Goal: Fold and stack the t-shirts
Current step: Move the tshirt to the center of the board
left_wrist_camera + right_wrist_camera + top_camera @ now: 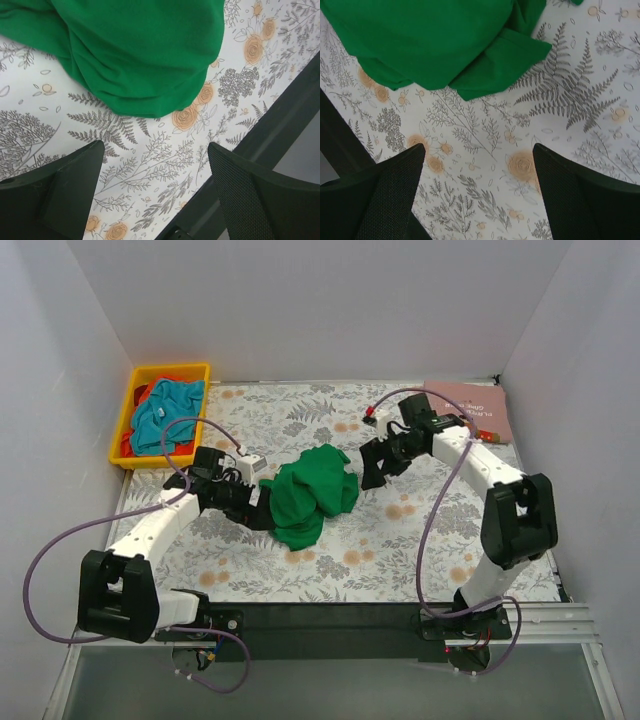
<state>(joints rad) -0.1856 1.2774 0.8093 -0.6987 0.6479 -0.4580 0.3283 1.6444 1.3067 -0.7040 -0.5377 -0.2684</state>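
Note:
A bright green t-shirt lies crumpled in a heap at the middle of the floral table cover. My left gripper stands open just left of the heap, with nothing between its fingers. The left wrist view has the green cloth ahead of the open left gripper. My right gripper is open just right of the heap and holds nothing. Green cloth also fills the top of the right wrist view, beyond the open right gripper. Teal and red t-shirts lie bunched in the yellow bin. A pink printed item lies flat at the back right.
The yellow bin sits at the back left corner of the table. White walls enclose the table on three sides. A dark strip runs along the near edge between the arm bases. Purple cables loop beside both arms.

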